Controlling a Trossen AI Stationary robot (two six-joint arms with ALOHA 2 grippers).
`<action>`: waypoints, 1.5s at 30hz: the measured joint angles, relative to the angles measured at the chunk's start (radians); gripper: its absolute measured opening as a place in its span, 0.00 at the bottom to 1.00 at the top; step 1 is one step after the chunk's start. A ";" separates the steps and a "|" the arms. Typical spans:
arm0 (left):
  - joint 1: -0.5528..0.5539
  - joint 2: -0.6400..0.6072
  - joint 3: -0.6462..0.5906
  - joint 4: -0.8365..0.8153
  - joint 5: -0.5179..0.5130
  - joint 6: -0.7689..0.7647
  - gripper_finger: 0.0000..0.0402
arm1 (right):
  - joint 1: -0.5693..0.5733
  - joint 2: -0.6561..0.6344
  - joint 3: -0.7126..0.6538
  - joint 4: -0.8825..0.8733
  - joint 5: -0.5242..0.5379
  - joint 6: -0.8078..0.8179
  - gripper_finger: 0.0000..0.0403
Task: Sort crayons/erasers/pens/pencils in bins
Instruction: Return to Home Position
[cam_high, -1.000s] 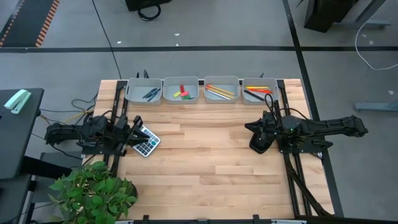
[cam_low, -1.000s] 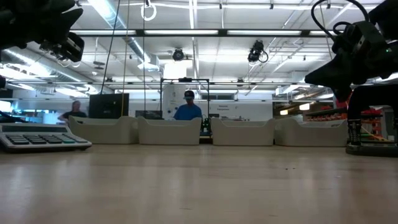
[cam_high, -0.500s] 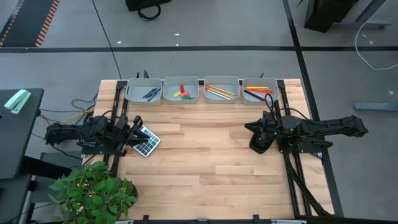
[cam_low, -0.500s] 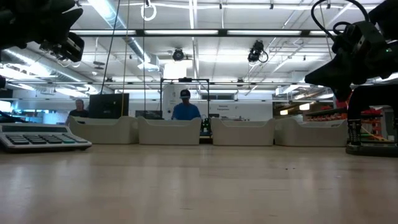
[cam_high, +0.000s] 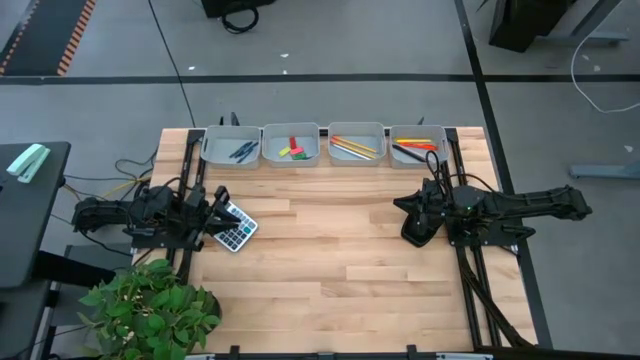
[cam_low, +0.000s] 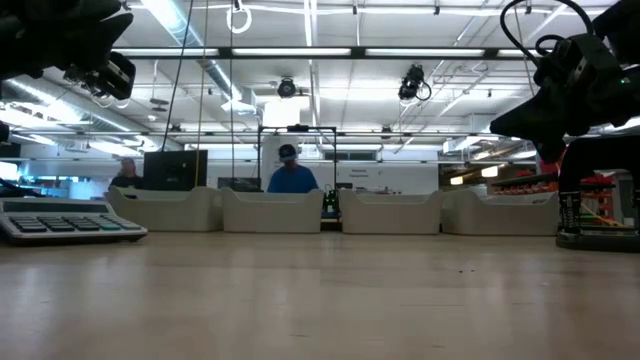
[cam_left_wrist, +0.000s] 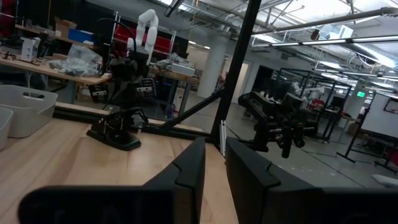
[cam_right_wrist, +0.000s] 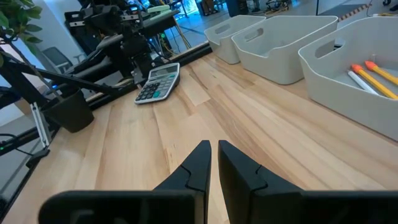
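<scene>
Four light-grey rectangular plastic bins (cam_low: 272, 212) are lined up side by side along the far edge of the light wooden desk (cam_high: 330, 265). Counted from the left arm's side:

- The first bin (cam_high: 217, 144) contains dark pens (cam_high: 243, 152).
- The second bin (cam_high: 276, 139) contains the small stubby erasers (cam_high: 291, 149) in red, green, yellow and pink.
- The third bin (cam_high: 372, 134) contains the thin yellow and orange pencils (cam_high: 352, 147), laid at a slant.
- The fourth bin (cam_high: 404, 134) contains red and orange crayons (cam_high: 415, 149).

No loose stationery is seen on the open desk surface.

The left claw (cam_left_wrist: 215, 144) is held raised above the desk at its left edge. In the high view it is just beside a grey calculator (cam_high: 235, 229), which lies flat on the wood. Its fingers are clenched to a slim gap, and nothing is gripped between them.

The right claw (cam_right_wrist: 213, 147) is held raised above the desk near its right edge, on the near side of the fourth bin and apart from it. Its fingers are clenched almost to contact, and nothing is gripped.

In the low view, neither claw is in contact with the desk.

A green leafy plant (cam_high: 150, 305) is located at the near left corner of the desk. A person in a blue top (cam_low: 291, 176) is seen in the room beyond the bins.
</scene>
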 joint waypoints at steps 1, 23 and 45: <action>0.000 0.000 0.000 0.000 0.000 0.000 0.18 | 0.000 0.000 0.000 0.000 0.000 0.000 0.09; 0.000 0.000 0.000 0.000 0.000 0.000 0.19 | 0.000 0.000 0.000 0.000 0.000 0.000 0.09; 0.000 0.000 0.000 0.000 0.000 0.000 0.19 | 0.000 0.000 0.000 0.000 0.000 0.000 0.09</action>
